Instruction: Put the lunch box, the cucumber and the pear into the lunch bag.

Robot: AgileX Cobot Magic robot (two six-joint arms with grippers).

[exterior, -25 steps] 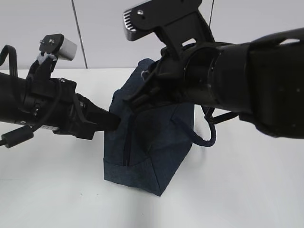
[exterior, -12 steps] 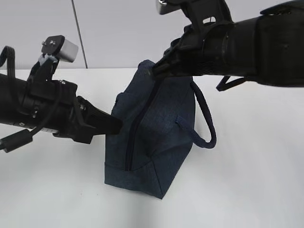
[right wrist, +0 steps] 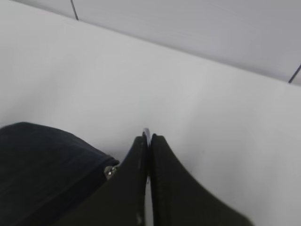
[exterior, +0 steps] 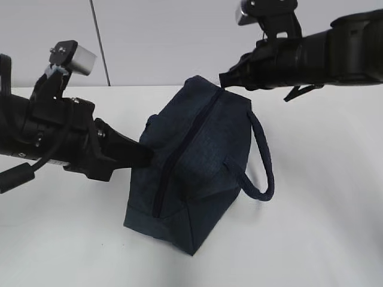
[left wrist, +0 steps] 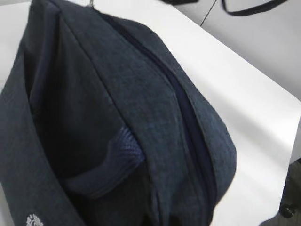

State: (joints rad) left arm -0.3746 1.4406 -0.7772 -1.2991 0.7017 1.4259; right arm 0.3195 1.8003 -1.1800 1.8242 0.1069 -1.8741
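Now: right hand on the zipper ring at the bag's far top end.

I see the bag [exterior: 197, 161] standing tilted on the bench [exterior: 323, 233], its zipper [exterior: 179, 149] running along the top ridge from the near low end up to the far high end, looking closed along the stretch I can see. My right hand [right wrist: 149, 143] sits at that far end, fingers pressed together on the metal ring [right wrist: 146, 133], so I judge any pull runs along the zipper's long axis. My left hand [exterior: 143, 156] butts the bag's left flank; it is shut, but I cannot tell whether it is pinching cloth. Handle [exterior: 263, 161] hangs on the right side. Lunch box, cucumber and pear are not in view.
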